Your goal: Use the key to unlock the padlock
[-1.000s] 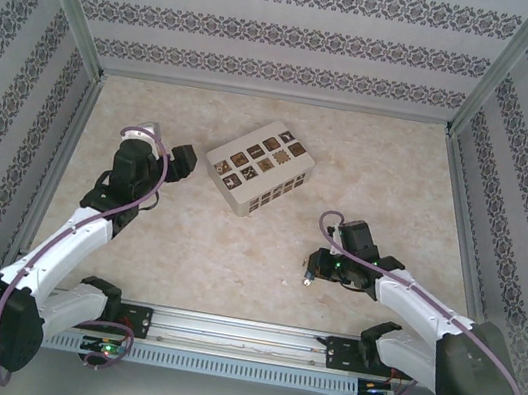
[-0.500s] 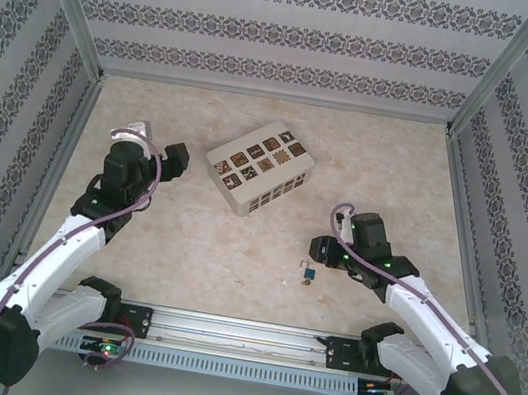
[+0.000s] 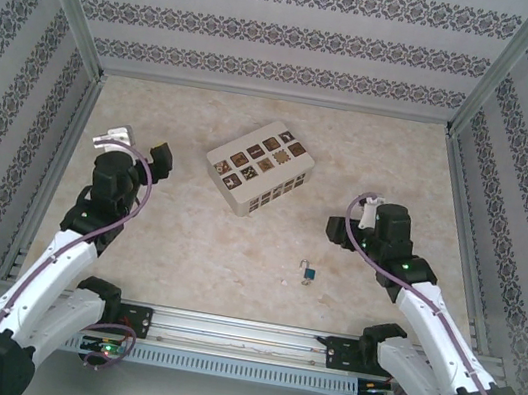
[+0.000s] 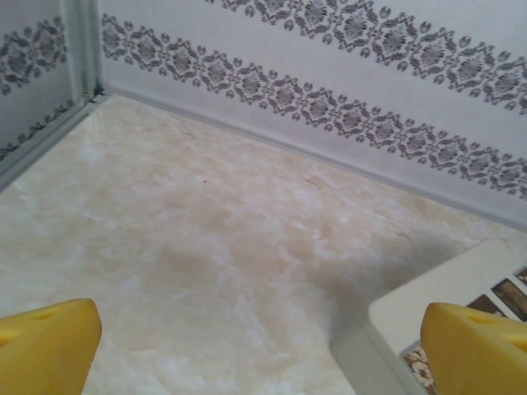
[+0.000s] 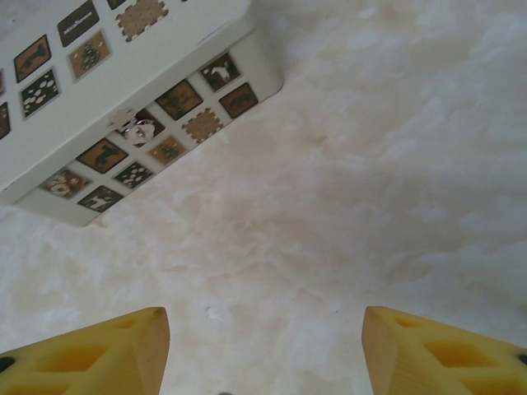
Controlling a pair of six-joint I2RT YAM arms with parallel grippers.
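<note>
The marbled table [image 3: 187, 235] is lying open only at the front, fenced by patterned walls. The cream box [image 3: 259, 168] is sitting mid-table at an angle; one of its dark tiles is carrying lettering too blurred to read. Both arms are standing farther apart than half a second ago. The right gripper [image 5: 268, 354], then just beside the padlock [image 3: 309, 271], is now well apart from it, and the left gripper [image 4: 263, 350] is nearer the left wall. Both are spread wide, gripping nothing. The blue padlock is resting where it was, on bare table between box and near rail.
</note>
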